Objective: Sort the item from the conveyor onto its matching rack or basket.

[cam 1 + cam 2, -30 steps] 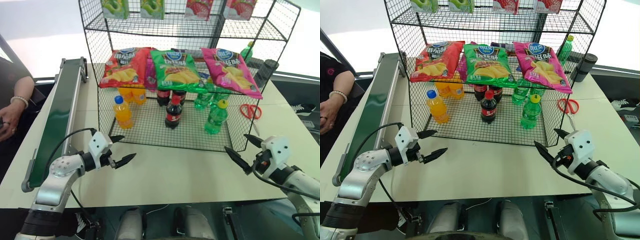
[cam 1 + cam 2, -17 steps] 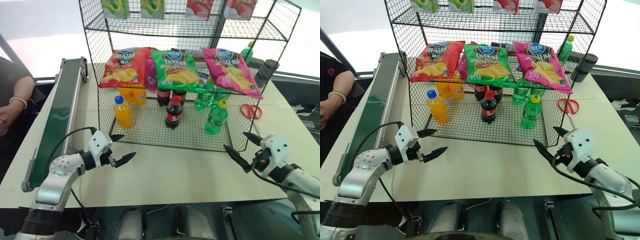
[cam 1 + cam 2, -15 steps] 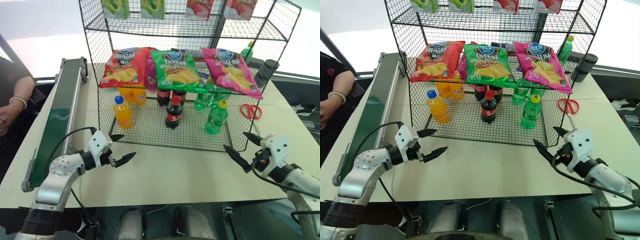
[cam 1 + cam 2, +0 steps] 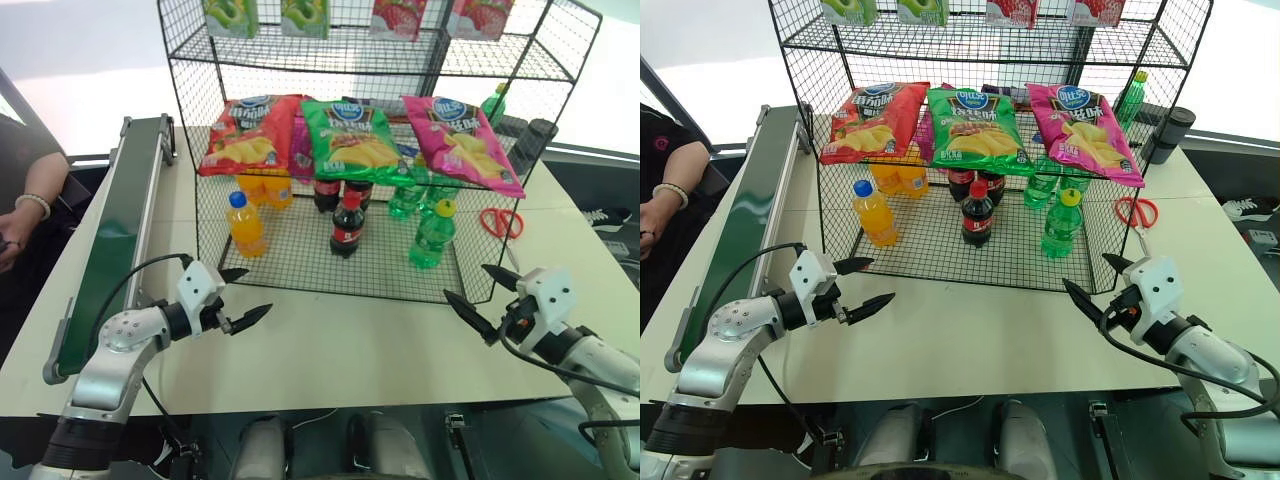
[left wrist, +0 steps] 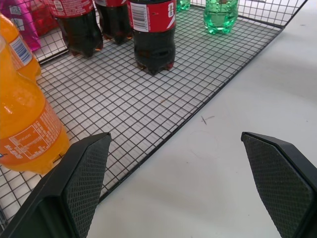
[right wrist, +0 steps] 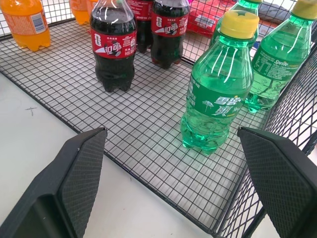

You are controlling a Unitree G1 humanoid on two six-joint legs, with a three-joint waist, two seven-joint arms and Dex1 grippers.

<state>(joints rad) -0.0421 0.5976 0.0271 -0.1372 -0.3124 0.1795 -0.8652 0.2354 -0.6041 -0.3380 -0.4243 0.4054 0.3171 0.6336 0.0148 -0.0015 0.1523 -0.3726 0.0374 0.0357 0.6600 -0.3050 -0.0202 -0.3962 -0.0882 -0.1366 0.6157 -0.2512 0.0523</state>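
Head view: the green soda bottle (image 4: 432, 236) stands upright on the bottom tier of the black wire rack (image 4: 300, 160), right of the cola bottle (image 4: 346, 225).
Left wrist view: left gripper (image 5: 190, 186) spread wide, empty, before the rack's edge; green bottle far beyond.
Right wrist view: right gripper (image 6: 185, 191) gaping, empty; bottle beyond the fingers, untouched.

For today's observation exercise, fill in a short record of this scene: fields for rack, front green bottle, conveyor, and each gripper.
rack: black wire, on the table
green bottle: upright on the bottom tier, at the robot's right, yellow cap
conveyor: at the robot's left, no item on the visible belt
left gripper: open, holding nothing
right gripper: open, holding nothing
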